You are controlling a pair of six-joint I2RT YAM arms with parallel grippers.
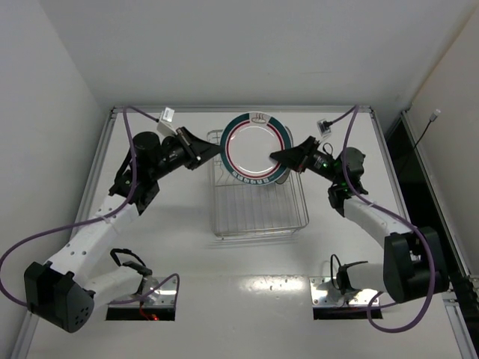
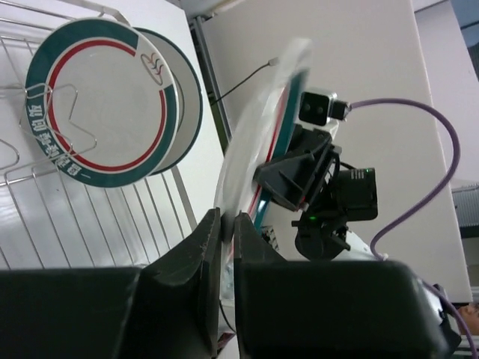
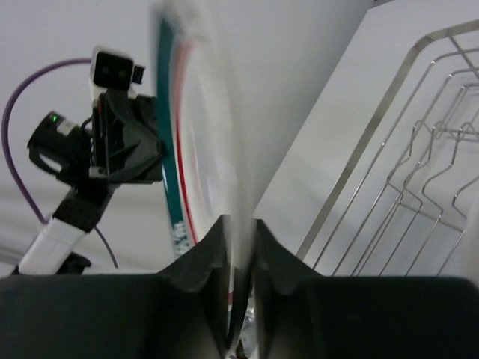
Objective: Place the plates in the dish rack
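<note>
Past the held plate, left wrist alone shows two racked plates.

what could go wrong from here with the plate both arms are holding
1. The held plate is pinched only at its rim by the left gripper and the right gripper. If the arms fall out of step, it may twist loose.
2. Two racked plates already stand in the dish rack, and lowering this one beside them could knock them.
</note>
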